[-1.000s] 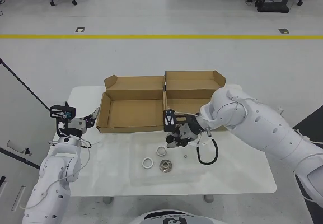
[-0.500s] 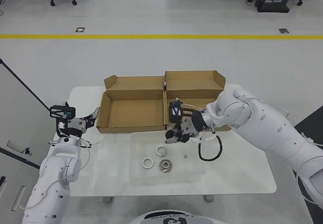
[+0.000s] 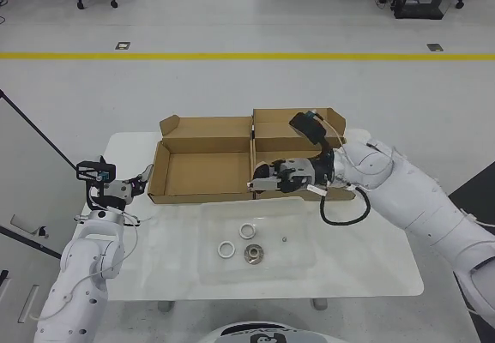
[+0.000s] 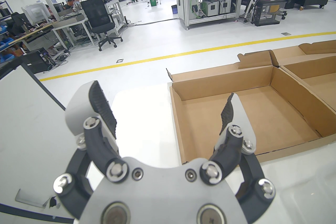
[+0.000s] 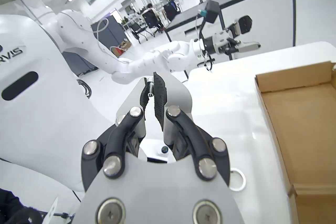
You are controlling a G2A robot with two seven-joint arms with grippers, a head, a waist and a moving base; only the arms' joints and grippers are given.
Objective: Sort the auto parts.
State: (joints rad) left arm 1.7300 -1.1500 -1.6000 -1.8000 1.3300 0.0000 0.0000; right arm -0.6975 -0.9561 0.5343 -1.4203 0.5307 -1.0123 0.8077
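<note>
White tabletop [image 3: 376, 257] spreads under me, with two open cardboard boxes side by side along its far half: the left box [image 3: 204, 171] and the right box [image 3: 294, 133], their walls touching in the middle. My right gripper [image 3: 256, 182] hangs at the near wall of the right box, close to where the two boxes meet, its fingers pointing left. In my right wrist view the right gripper [image 5: 151, 88] has its ribbed pads pressed together on a small threaded bolt [image 5: 150, 87], which stands pinched near the tips with its shiny end showing. Nearer to me, a clear tray [image 3: 303, 257] sits in the middle of the table. Inside it lie a white ring [image 3: 248, 231], a second white ring [image 3: 226, 249] a little nearer and to the left, a round metal part [image 3: 253, 253] just right of that second ring, and a tiny screw [image 3: 285, 239] apart from them on the right. My left gripper [image 3: 142, 177] is at the left edge of the table, just beside the left box's left wall. From its own wrist, the left gripper [image 4: 165, 101] has its fingers spread wide apart, holding nothing.
</note>
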